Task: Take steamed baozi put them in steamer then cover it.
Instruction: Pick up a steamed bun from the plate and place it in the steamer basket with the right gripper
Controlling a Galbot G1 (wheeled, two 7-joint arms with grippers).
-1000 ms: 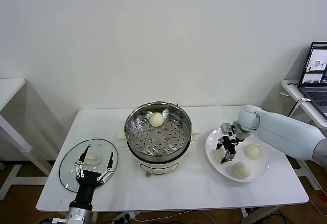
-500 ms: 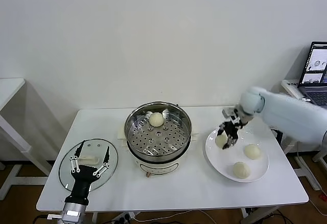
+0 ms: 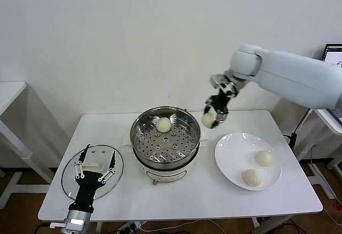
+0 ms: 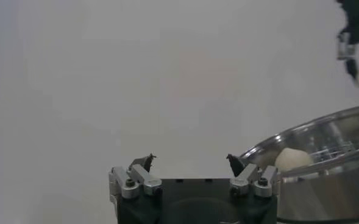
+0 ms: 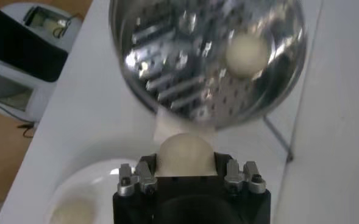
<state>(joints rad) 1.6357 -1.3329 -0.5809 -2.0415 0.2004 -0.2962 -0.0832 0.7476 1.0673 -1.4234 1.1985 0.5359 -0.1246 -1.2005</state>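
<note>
My right gripper (image 3: 212, 117) is shut on one steamed baozi (image 3: 208, 119) and holds it in the air just right of the steamer's rim. The shiny steamer (image 3: 165, 138) on its cream pot base holds one baozi (image 3: 163, 124) at the back. In the right wrist view the held bun (image 5: 185, 153) sits between the jaws, with the steamer (image 5: 185, 61) beyond. Two more baozi (image 3: 263, 158) (image 3: 252, 177) lie on the white plate (image 3: 230, 143). The glass cover (image 3: 68, 178) lies flat at the table's left, and my open left gripper (image 3: 98, 162) hovers over it.
The white table (image 3: 203, 196) carries everything. A laptop (image 3: 334, 55) stands on a side table at the far right, and another white table (image 3: 8, 92) stands at the left. The left wrist view shows the steamer (image 4: 325, 131) against the bare wall.
My right gripper closed on a bun on the plate, lifted it and carried it up and left toward the steamer. The plate now holds two buns. The left gripper rose slightly.
</note>
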